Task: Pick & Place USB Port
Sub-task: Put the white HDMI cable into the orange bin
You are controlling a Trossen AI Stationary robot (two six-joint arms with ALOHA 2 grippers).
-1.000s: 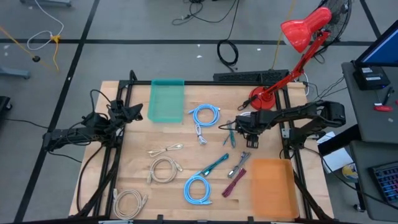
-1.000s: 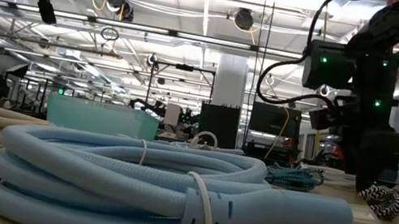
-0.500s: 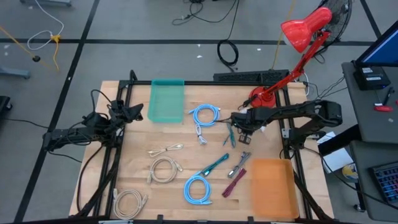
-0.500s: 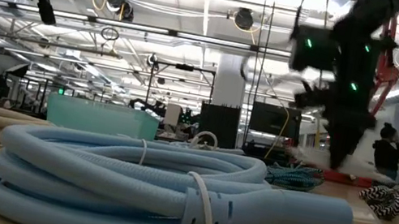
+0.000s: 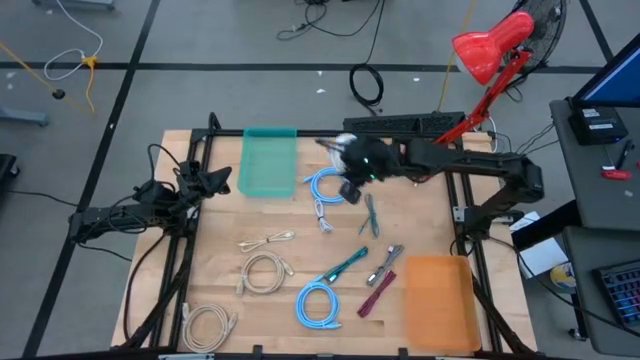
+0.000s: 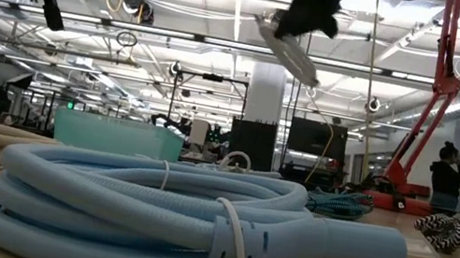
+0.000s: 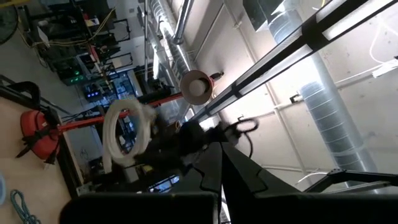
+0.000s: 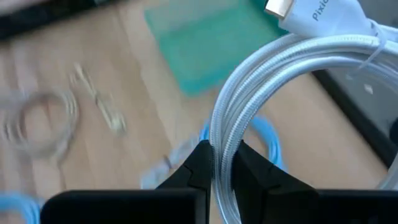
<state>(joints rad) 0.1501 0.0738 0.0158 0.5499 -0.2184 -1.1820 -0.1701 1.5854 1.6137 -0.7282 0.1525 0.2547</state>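
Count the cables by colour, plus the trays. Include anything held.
blue cables: 2
beige cables: 3
teal cables: 2
red cable: 1
black-and-white cable: 1
loose white cable: 1
held white cable, in right gripper jaws: 1
trays, green and orange: 2
total: 13

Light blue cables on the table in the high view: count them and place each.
2. One blue coil lies beside the green tray; the other lies near the front edge, left of the orange tray.
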